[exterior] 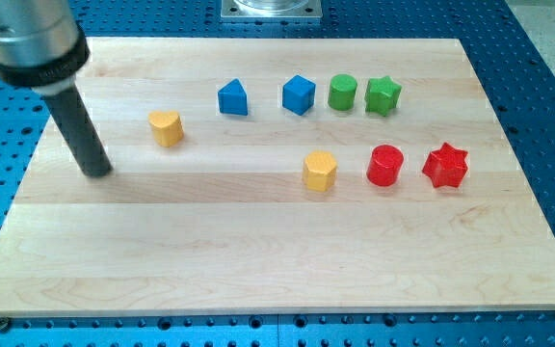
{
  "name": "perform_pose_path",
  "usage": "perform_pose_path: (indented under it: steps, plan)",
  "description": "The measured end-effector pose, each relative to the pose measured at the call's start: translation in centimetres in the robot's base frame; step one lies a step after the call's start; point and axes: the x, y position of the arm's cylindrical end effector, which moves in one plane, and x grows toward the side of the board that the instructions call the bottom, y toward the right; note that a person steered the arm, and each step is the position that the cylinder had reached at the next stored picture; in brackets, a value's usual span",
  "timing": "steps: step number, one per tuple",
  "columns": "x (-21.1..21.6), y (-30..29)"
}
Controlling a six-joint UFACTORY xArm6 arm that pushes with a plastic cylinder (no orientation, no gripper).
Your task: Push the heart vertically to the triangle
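Ended in a straight dark rod, round in section, charcoal to near black, matt, with a faint paler sheen down its length. Kept much the same thickness from top to bottom and finished bluntly at my tip, cut flat and as dark as the rest. Widened above into a broad black collar, smooth and rounded at its edge, far thicker than the rod. Topped that with a silvery grey cylindrical housing, metallic, softly blurred, streaked with lighter vertical reflections and cropped by the view's top-left corner. Looked plain and smooth-surfaced throughout.
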Motion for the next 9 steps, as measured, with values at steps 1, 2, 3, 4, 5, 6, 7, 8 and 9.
perform_pose_path:
  steps: [1,2,3,4,5,6,7,8,9]
  plan:
    - [-5.7,2.8]
    - [-5.9,7.6]
    - [-2.5,10.4]
    - [-2.4,10.6]
    - [-2.6,4.7]
    - [-0.5,5.9]
    - [-1.3,11.2]
    - [0.2,12.6]
    - [-0.4,12.1]
